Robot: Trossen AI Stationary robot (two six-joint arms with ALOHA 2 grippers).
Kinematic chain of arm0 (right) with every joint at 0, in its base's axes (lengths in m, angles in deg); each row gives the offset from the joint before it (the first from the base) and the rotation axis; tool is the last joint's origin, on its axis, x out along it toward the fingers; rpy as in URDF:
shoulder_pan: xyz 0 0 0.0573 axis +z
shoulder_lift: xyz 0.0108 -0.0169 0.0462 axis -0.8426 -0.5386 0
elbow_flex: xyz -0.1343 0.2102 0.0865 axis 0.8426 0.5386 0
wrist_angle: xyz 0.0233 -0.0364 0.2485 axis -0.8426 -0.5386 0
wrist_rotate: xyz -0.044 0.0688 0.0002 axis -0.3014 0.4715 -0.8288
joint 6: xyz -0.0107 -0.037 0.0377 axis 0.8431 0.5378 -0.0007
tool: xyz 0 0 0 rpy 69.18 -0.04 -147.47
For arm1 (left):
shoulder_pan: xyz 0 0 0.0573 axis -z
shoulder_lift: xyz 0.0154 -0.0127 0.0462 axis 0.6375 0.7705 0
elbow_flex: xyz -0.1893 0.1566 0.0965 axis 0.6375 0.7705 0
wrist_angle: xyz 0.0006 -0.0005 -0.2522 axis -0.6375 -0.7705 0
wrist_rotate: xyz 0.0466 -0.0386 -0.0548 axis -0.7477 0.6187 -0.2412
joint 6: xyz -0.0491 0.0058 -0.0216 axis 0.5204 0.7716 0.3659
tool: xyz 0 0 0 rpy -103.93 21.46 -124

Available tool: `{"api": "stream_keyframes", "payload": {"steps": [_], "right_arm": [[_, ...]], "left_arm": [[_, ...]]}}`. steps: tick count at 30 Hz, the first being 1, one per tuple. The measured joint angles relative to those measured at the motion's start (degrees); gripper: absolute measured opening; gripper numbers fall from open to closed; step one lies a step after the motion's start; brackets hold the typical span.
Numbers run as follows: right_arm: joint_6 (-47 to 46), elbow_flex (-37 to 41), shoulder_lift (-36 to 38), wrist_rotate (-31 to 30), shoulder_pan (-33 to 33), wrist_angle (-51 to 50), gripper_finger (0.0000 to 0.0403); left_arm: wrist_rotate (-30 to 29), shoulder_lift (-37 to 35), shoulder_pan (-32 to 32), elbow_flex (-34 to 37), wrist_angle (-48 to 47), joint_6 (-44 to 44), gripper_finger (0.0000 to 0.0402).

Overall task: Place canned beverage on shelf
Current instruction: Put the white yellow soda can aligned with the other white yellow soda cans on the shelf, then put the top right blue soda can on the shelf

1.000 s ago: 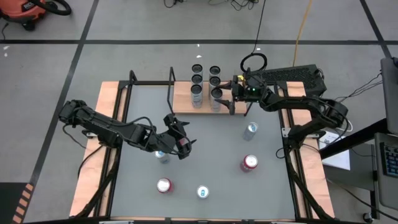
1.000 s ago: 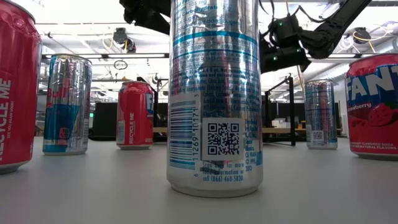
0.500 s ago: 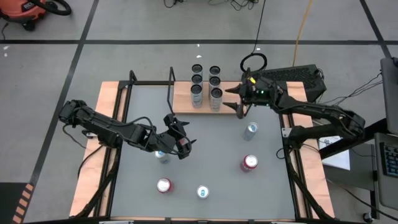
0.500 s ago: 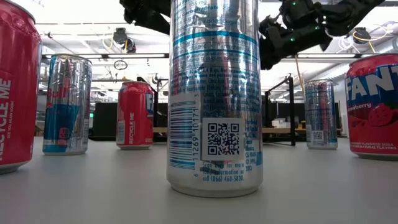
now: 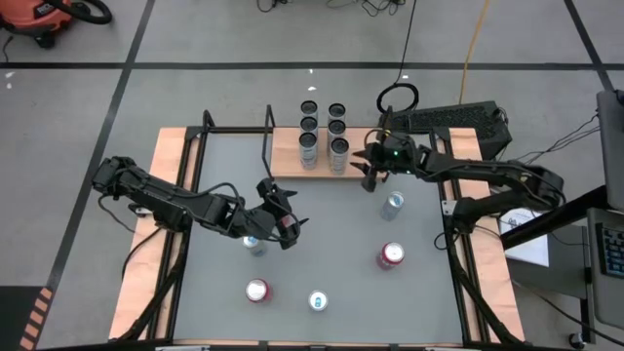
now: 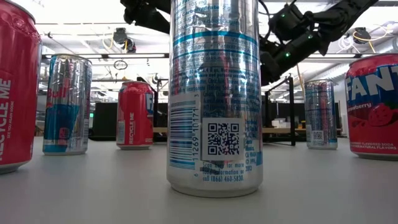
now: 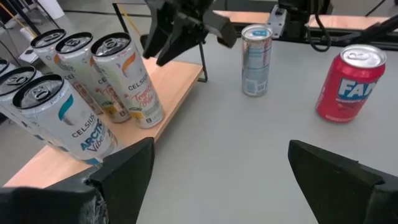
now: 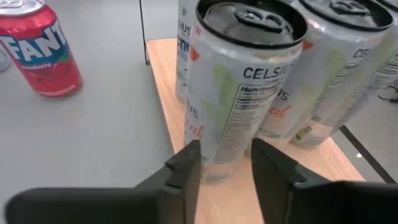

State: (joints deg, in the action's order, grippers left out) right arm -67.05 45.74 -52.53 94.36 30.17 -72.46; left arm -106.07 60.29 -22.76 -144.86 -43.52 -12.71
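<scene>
Grey tabletop [image 5: 322,244] is being viewed from overhead, edged with light wood and ringed by bare floor marked with dark lines. At the upper centre of the frame the shelf [image 5: 285,161] is standing, a pale wooden board with thin black rod frames at its ends.

Six shelved cans [image 5: 337,127] are being carried upright on that board in two close rows, apparently packed together to leave board free for more. The nearest shelved can [image 8: 242,87] is being shown as tall and slim, silver-white with a black-rimmed top, Celsius lettering and a nutrition panel, and it is sitting square near the board's edge.

The right tool [image 5: 369,174] is being held just right of that can, over the board's right end. Its fingers are narrowly parted and are grasping nothing. It is judged that one placement is being completed.

The left tool [image 5: 285,207] is being held high over the left centre of the tabletop, spread wide and empty, pointing toward the shelf. A silver can [image 5: 253,244] is standing just beside that arm and is judged the likely next pick.

Four further loose cans are waiting in the lower half of the frame: a silver can near the shelf [image 5: 393,203], a red Fanta can [image 5: 391,255], a second red can [image 5: 257,291] and a blue-topped can [image 5: 318,301], all upright and well apart.
</scene>
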Motion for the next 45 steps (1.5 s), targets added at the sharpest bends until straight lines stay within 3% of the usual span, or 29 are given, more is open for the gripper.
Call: {"api": "stream_keyframes", "payload": {"steps": [10, 33, 39, 45], "right_arm": [[0.9, 0.0, -2.7, 0.0, 0.0, 4.5, 0.0047], [0.8, 0.0, -2.5, -0.2, -0.3, 8.0, 0.0043], [-5.5, 0.0, 5.0, 0.1, 5.1, 0.8, 0.0043], [-11.6, 0.0, 9.5, 0.1, 14.9, -4.4, 0.0043]], "left_arm": [[-0.2, 0.0, 0.0, 0.0, 0.6, 0.0, 0.0364], [-0.2, 0.0, 0.1, 0.0, 0.3, -0.2, 0.0364], [0.2, 0.0, 1.0, 0.0, -2.6, 3.0, 0.0364], [-1.4, 0.0, 2.8, 0.0, -2.6, 4.3, 0.0364]]}}
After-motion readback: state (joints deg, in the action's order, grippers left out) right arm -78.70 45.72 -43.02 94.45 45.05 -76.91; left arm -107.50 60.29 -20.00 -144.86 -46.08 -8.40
